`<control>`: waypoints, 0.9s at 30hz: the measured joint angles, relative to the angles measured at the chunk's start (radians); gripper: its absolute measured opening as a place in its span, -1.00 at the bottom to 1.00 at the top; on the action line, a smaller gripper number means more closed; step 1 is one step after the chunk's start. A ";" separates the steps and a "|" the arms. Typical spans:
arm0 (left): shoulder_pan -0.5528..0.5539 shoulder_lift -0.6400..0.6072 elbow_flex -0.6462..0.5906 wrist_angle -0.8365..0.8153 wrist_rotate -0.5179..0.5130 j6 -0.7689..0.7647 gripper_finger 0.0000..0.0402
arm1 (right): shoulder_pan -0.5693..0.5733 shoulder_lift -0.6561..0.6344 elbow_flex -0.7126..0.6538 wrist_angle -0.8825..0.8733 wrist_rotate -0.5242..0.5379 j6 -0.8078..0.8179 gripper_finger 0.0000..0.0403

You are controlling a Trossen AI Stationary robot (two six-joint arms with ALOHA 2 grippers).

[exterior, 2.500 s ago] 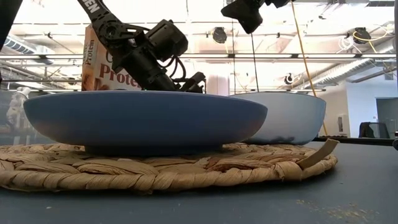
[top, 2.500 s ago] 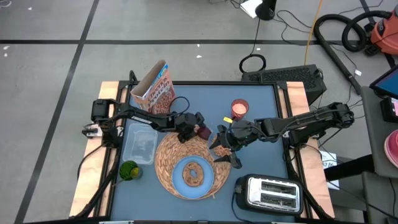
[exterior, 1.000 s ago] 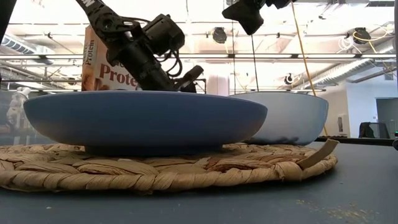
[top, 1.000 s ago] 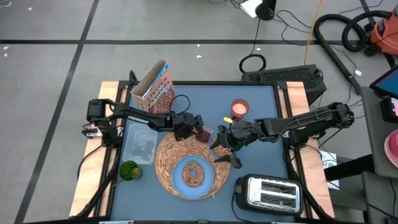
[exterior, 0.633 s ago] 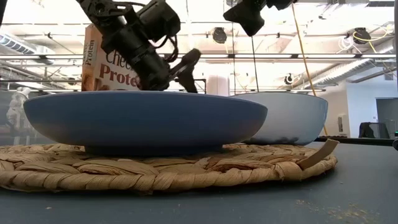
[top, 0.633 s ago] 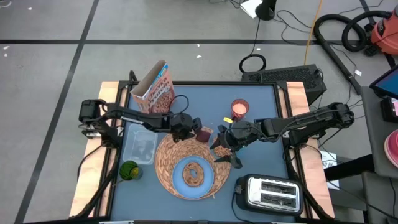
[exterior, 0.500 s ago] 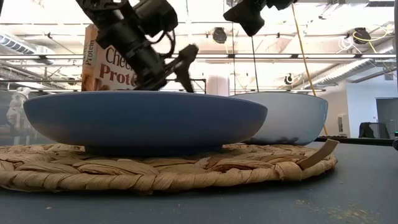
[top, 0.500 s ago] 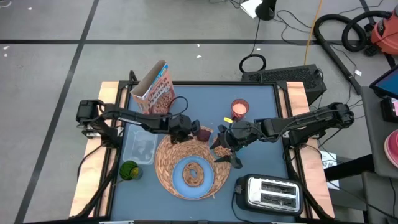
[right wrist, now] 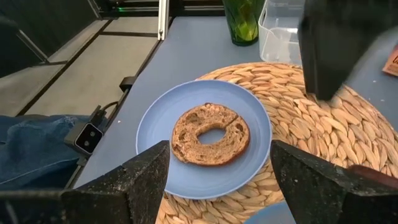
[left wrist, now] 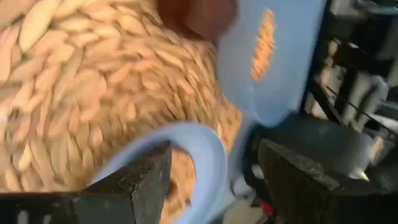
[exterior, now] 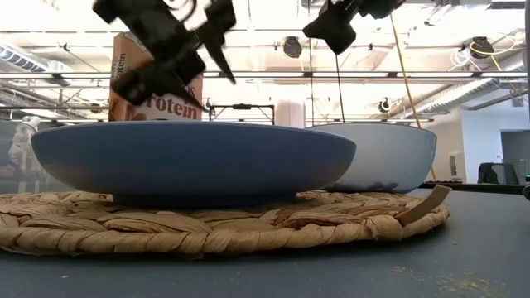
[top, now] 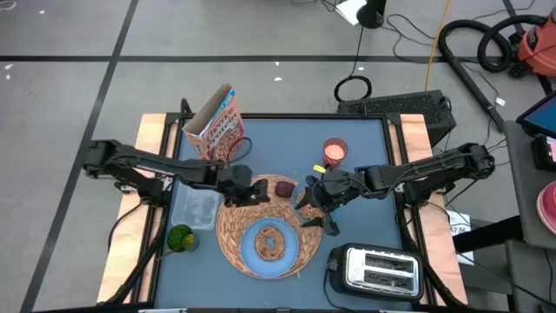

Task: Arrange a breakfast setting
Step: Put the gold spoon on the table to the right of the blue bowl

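Bread [top: 272, 239], a brown ring, lies in the middle of the light-blue plate [top: 250, 254], and that plate sits on the near half of the round woven placemat [top: 231, 223]. At the placemat's far edge rests a small dark-red item [top: 284, 185], with nothing gripping it. The left gripper [top: 258, 190] hangs over the placemat's far-left part, just beside that dark-red item, fingers spread apart and empty. The right gripper [top: 301, 202] hovers at the placemat's right edge, its fingers also parted around nothing; the plate and bread show between them in its wrist view. A pale bowl [exterior: 389, 156] stands on the placemat behind the plate, though from overhead the right arm mostly hides it, I think. The cereal box [top: 217, 123] stands well beyond the placemat's far-left side.
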 joint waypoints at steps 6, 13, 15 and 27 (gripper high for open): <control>-0.028 -0.157 0.001 -0.128 0.123 -0.009 0.22 | 0.000 0.000 -0.066 0.060 0.001 0.000 0.34; -0.075 -0.314 -0.001 -0.325 0.342 -0.145 0.22 | 0.000 0.000 -0.158 0.236 0.000 0.040 0.34; -0.093 -0.350 0.001 -0.361 0.385 -0.204 0.22 | 0.000 0.001 -0.168 0.253 -0.001 0.053 0.34; -0.260 -0.483 0.000 -0.679 0.487 -0.425 0.22 | 0.000 -0.016 -0.168 0.283 -0.001 0.033 0.34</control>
